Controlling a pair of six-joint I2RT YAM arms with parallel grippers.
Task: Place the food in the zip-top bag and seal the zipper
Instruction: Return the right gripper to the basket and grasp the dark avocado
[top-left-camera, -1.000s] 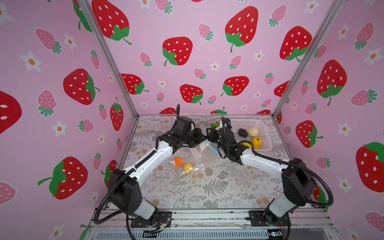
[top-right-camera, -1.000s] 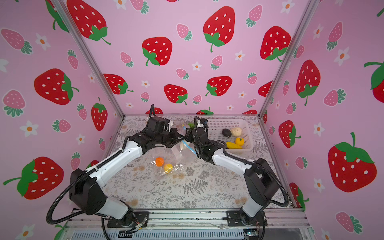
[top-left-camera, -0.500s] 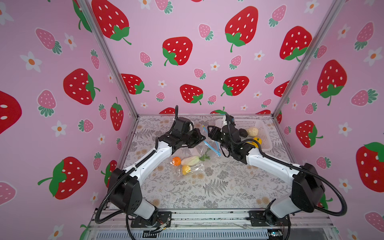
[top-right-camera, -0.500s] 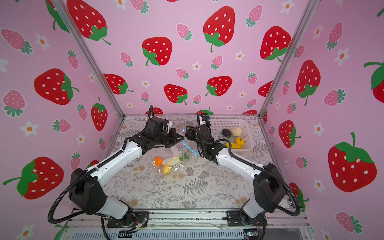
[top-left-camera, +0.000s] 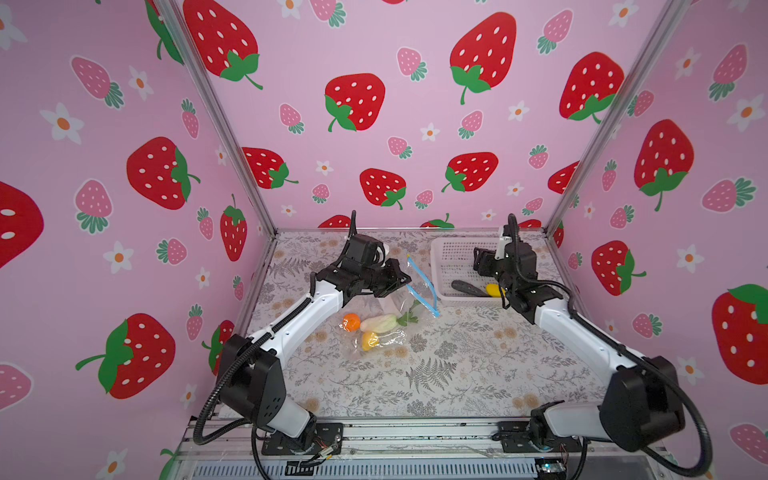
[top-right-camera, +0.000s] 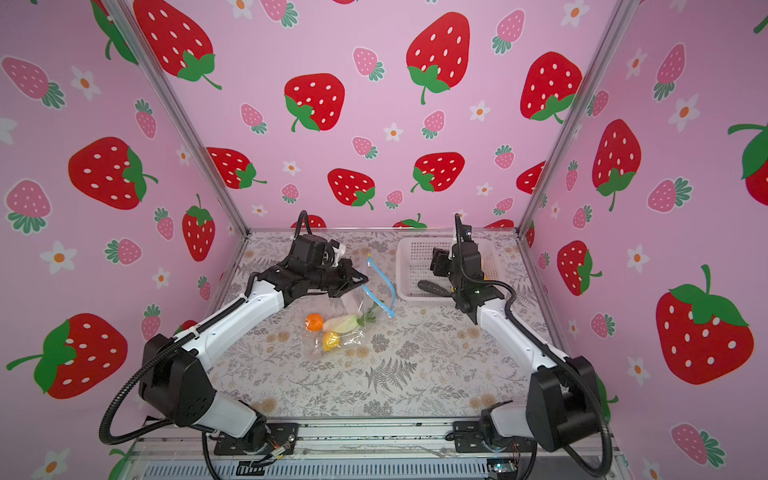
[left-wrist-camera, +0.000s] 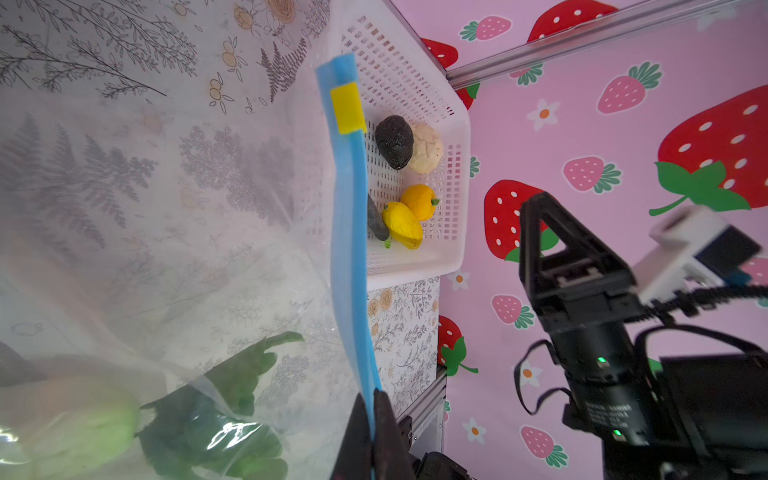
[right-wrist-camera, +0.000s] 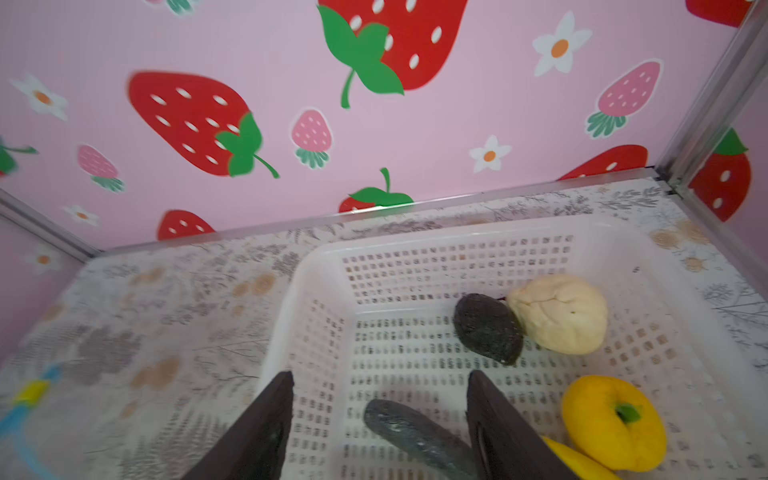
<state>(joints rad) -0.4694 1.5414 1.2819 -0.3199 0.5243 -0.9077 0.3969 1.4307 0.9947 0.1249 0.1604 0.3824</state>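
Zip-top bag (top-left-camera: 391, 304) lies just beside the basket (top-left-camera: 446, 254), on the basket's side toward the L arm. Its long axis runs diag. from the basket's front corner out over the table; closed end points away from the basket, mouth toward it. The zipper (left-wrist-camera: 348, 249) edge runs roughly along the basket's near wall, close but apart; yellow slider tab (left-wrist-camera: 347, 108) sits at the strip's end far from the L gripper (left-wrist-camera: 371, 409). In both top views the two blue lips stand apart, so the mouth gapes. L gripper is clenched on the zipper, holding it up off the table.

At the bag's closed end: orange piece (top-left-camera: 351, 322), white-green veg (top-left-camera: 379, 323), yellow piece (top-left-camera: 370, 340).

R gripper (right-wrist-camera: 380, 374) hangs over the basket interior, jaws wide, grasping nothing; below it a dark green cucumber (right-wrist-camera: 411, 428); black piece (right-wrist-camera: 488, 328), beige piece (right-wrist-camera: 559, 313) and yellow pepper (right-wrist-camera: 613, 424) lie toward the basket's far side.

Basket sits close to the rear and side walls; table in front of the basket is bare, w/ plenty of room.
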